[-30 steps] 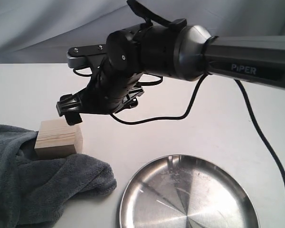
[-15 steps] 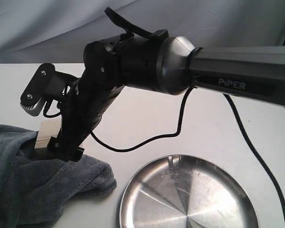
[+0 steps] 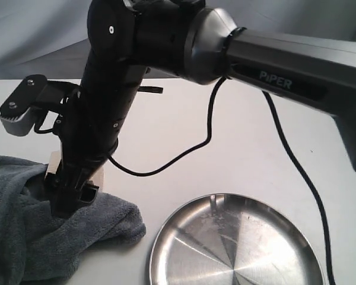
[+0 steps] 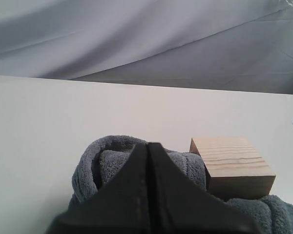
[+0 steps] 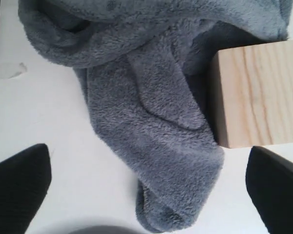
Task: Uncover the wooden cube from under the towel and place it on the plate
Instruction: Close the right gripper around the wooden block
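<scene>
The wooden cube [image 5: 256, 92] stands on the white table against the bunched grey-blue towel [image 5: 151, 122]. My right gripper [image 5: 149, 156] points down over them, open wide, with a towel fold between its fingers [image 5: 19, 185] and the cube beside one finger. From outside, the right gripper [image 3: 71, 199] hides most of the cube [image 3: 98, 176], and the towel [image 3: 24, 237] lies front left. The steel plate [image 3: 234, 246] sits empty to the right. My left gripper [image 4: 148, 148] is shut, nothing seen between its jaws, in front of the towel [image 4: 93, 161] and cube [image 4: 232, 163].
The right arm [image 3: 285, 71] and its black cable [image 3: 166, 160] stretch across the table from the right, above the plate. A grey cloth backdrop [image 3: 41, 35] hangs behind the table's far edge. The left arm does not show in the exterior view.
The right gripper swung from lying level above the cube to pointing down, moving left over the cube and towel fold. It now hides most of the cube. Towel, cube and plate stayed put.
</scene>
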`<action>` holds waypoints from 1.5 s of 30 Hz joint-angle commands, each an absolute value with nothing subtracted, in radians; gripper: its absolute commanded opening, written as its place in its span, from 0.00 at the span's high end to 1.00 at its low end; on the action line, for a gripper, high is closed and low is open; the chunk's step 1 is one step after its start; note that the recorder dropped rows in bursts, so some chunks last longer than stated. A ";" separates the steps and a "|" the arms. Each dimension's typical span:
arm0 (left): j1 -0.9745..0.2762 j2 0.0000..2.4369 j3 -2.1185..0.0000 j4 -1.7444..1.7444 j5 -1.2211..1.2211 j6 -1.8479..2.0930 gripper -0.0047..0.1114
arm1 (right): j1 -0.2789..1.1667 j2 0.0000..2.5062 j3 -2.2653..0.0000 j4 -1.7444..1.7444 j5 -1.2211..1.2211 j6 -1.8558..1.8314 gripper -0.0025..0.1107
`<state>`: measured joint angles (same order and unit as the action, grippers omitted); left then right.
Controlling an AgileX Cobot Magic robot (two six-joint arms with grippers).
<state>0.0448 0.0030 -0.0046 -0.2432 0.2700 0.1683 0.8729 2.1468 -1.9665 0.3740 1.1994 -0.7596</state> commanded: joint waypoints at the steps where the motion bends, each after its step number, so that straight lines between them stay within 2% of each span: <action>1: 0.037 0.000 0.000 -0.248 0.262 0.158 0.96 | 0.859 2.210 -2.081 0.331 1.221 -0.774 0.06; 11: 0.037 0.000 0.000 -0.248 0.262 0.158 0.96 | 0.858 2.386 -2.305 0.258 1.221 -0.848 0.06; 23: 0.037 0.000 0.000 -0.248 0.262 0.158 0.96 | 0.858 2.439 -2.305 0.168 1.178 -0.889 0.06; 31: 0.037 0.000 0.000 -0.248 0.262 0.158 0.96 | 0.858 2.470 -2.305 0.164 1.051 -0.889 0.06; 45: 0.037 0.000 0.000 -0.248 0.262 0.158 0.96 | 0.858 2.554 -2.305 0.151 1.035 -0.889 0.06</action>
